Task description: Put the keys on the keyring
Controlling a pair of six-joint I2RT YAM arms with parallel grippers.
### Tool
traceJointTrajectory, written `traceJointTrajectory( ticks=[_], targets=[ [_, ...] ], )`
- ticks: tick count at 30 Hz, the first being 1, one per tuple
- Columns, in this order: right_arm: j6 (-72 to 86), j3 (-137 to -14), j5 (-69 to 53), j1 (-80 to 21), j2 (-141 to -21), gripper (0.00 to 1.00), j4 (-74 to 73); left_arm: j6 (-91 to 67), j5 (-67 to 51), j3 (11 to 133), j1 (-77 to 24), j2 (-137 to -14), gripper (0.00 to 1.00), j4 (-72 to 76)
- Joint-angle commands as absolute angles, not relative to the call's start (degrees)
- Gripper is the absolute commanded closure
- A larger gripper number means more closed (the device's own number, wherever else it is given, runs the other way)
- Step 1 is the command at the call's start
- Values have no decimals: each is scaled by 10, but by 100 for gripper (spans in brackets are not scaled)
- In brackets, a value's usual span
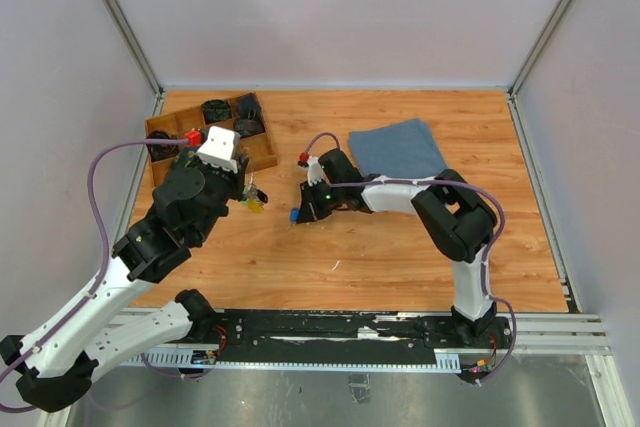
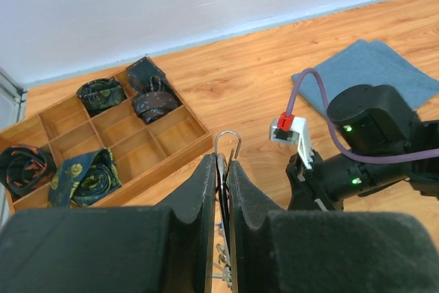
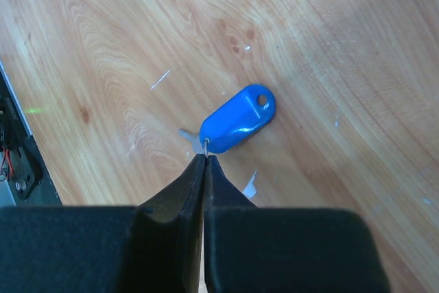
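My left gripper (image 1: pixel 243 190) is shut on the thin silver wire of the keyring (image 2: pixel 227 143), whose loop end sticks up past the fingertips. Small keys, some with yellow heads (image 1: pixel 255 205), hang under it. One key with a bright blue plastic head (image 3: pixel 238 119) shows in the right wrist view just above the tabletop. My right gripper (image 3: pixel 205 158) is shut on its metal blade, with the blue head poking out beyond the tips. From above, this key (image 1: pixel 295 215) is a blue spot a short way right of the keyring. The blade itself is hidden between the pads.
A wooden divider tray (image 1: pixel 268 137) with rolled ties stands at the back left, just behind my left gripper. A folded blue cloth (image 1: pixel 398 147) lies at the back, right of centre. In the left wrist view the right arm (image 2: pixel 370 142) is close on the right.
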State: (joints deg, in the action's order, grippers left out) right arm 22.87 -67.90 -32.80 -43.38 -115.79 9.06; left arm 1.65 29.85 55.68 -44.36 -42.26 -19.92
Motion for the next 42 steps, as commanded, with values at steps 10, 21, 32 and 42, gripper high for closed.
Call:
traceJointTrajectory(
  ticks=[10, 21, 32, 42],
  targets=[
    [-12, -607, -270, -430, -854, 99, 7, 2, 255, 609, -440, -441, 100, -201],
    [-171, -549, -271, -435, -645, 99, 68, -7, 148, 657, -441, -496, 99, -196],
    [-374, -493, -268, -465, -558, 100, 201, -7, 164, 673, -534, -526, 99, -158],
    [-470, -532, -268, -506, -564, 100, 169, 3, 183, 682, -575, -544, 100, -143]
  ],
)
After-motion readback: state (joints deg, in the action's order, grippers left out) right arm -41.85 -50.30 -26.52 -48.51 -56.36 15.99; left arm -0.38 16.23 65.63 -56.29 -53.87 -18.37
